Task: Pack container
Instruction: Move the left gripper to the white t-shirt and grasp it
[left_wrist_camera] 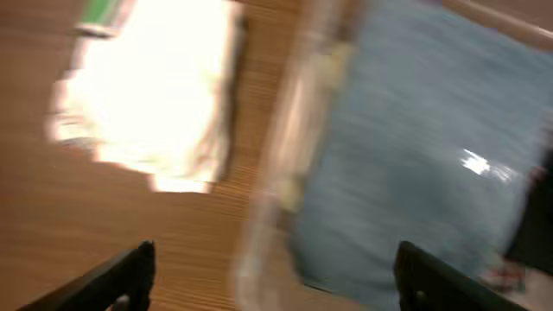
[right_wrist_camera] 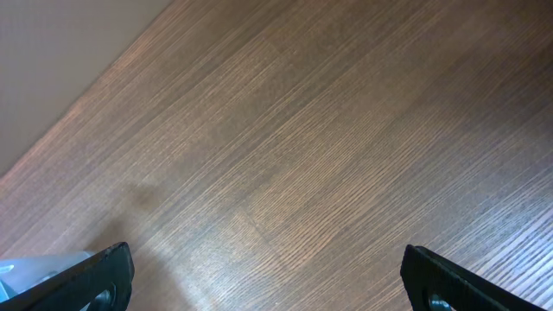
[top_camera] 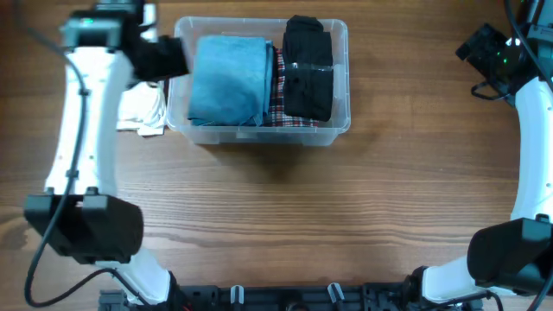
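Container (top_camera: 259, 134), clear rounded plastic, sits far-centre on the wooden table (top_camera: 276, 216), holding a folded blue cloth (top_camera: 229, 78). Left gripper (left_wrist_camera: 275, 259) hovers spread over its left wall; right gripper (right_wrist_camera: 266, 255), angled down, spread too.

The place reads as a robot lab or test cell. Two white-and-black machines, the left arm (top_camera: 82, 138) and the right arm (top_camera: 536, 147), rise from a black rail (top_camera: 285, 298) along the near edge of a wood-grain bench (top_camera: 259, 216). A black cable (top_camera: 83, 91) runs along the left arm, and a green light (top_camera: 499, 57) glows on the right arm. A clear bin (top_camera: 259, 134) of folded clothes (top_camera: 229, 78) and a white cloth (top_camera: 143, 111) beside it are the household things on the bench. Past the bench edge lies a plain pale surface (right_wrist_camera: 60, 43).
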